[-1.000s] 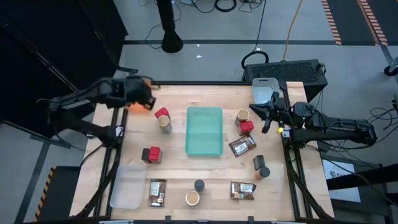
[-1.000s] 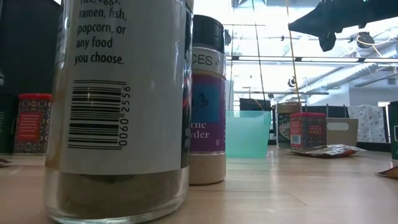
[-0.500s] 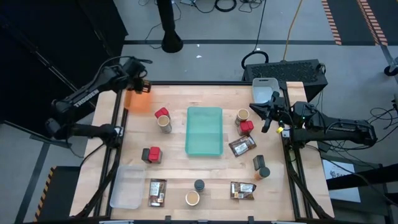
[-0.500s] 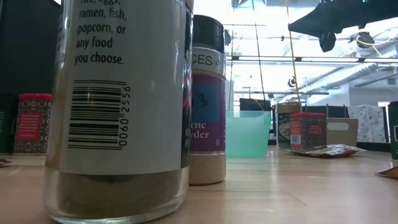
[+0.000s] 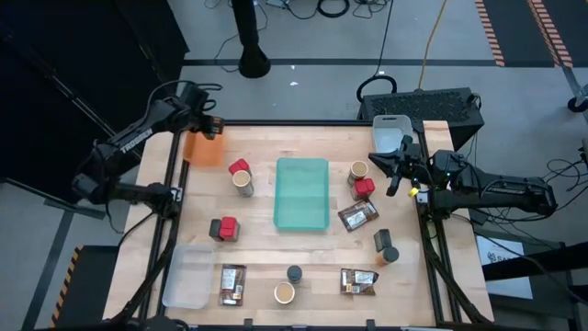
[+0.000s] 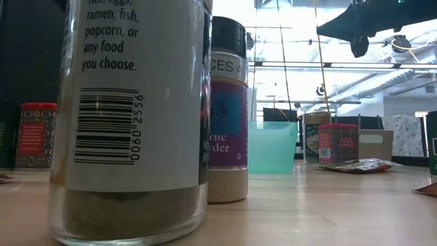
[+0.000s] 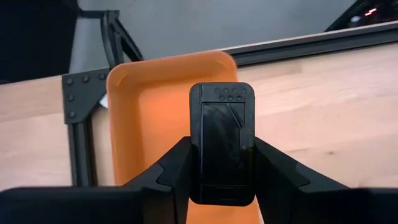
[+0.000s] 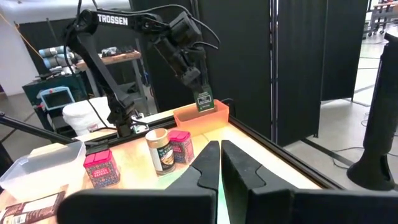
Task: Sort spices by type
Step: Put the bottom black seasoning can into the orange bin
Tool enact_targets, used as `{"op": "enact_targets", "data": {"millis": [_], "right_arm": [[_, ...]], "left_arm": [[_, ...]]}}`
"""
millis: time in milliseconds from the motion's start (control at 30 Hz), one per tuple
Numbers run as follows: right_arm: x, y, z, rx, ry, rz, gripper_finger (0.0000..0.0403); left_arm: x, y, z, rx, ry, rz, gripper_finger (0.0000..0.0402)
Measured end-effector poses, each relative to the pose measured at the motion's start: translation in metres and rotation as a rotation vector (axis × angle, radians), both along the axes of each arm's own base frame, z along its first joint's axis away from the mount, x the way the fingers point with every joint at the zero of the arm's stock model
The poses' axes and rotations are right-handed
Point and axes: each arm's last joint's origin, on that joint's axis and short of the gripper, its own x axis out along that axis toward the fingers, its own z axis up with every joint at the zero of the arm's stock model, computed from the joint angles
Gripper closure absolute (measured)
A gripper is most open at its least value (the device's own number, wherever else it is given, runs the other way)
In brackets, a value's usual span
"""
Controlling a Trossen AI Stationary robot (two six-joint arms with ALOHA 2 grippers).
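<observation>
My left gripper (image 5: pixel 208 126) is at the table's far left corner, shut on a small black rectangular spice jar (image 7: pixel 222 143) over the orange tray (image 7: pixel 155 118). The right wrist view shows the jar (image 8: pixel 204 101) below the fingers, just over the tray (image 8: pixel 202 116). My right gripper (image 8: pixel 219 163) waits shut at the table's right edge, holding nothing. Other spices stand on the table: red boxes (image 5: pixel 239 168) (image 5: pixel 223 229), tan jars (image 5: pixel 243 183) (image 5: pixel 358 169), brown packets (image 5: pixel 232 284) (image 5: pixel 357 216), black jars (image 5: pixel 294 273) (image 5: pixel 382 241). My left gripper pinches the black jar between its two fingers, one on each of its broad sides (image 7: pixel 200 168). The fingers come from above, slanting down toward the far left corner. The jar hangs upright over the orange tray; whether its bottom touches the tray floor I cannot tell.
A teal bin (image 5: pixel 302 193) sits mid-table, a clear tray (image 5: pixel 188 276) at the near left, a pale blue bin (image 5: pixel 390 133) at the far right. In the low view two jars (image 6: pixel 130 116) (image 6: pixel 227 109) stand close to the camera.
My left arm has swung round toward the table's far left corner and come down, carrying the black jar over the orange tray, whose bare floor now shows beside the gripper. The hold on the jar is unchanged.
</observation>
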Motion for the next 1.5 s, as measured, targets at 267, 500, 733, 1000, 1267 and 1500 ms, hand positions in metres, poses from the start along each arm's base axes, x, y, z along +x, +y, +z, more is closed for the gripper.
{"op": "enact_targets", "data": {"millis": [267, 500, 733, 1000, 1267, 1500], "right_arm": [[0.000, 0.000, 0.000, 0.001, 0.000, 0.000, 0.0403], [0.000, 0.000, -0.001, 0.000, 0.006, 0.000, 0.0403], [0.000, 0.000, -0.001, 0.000, 0.009, 0.000, 0.0403], [0.000, 0.000, -0.003, 0.002, 0.031, 0.000, 0.0403], [0.000, 0.000, -0.004, 0.012, 0.044, -0.001, 0.0403], [0.000, 0.000, -0.005, 0.021, 0.051, -0.001, 0.0403]], "left_arm": [[0.006, 0.010, -0.011, 0.022, 0.092, 0.034, 0.0268], [0.011, 0.019, -0.026, -0.014, 0.146, 0.044, 0.0268], [0.011, 0.029, -0.034, -0.018, 0.145, 0.062, 0.0268], [0.010, 0.039, -0.043, -0.045, 0.114, 0.070, 0.0268], [0.009, 0.045, -0.049, -0.063, 0.104, 0.052, 0.0268], [0.011, 0.049, -0.059, -0.091, 0.123, 0.048, 0.0268]]}}
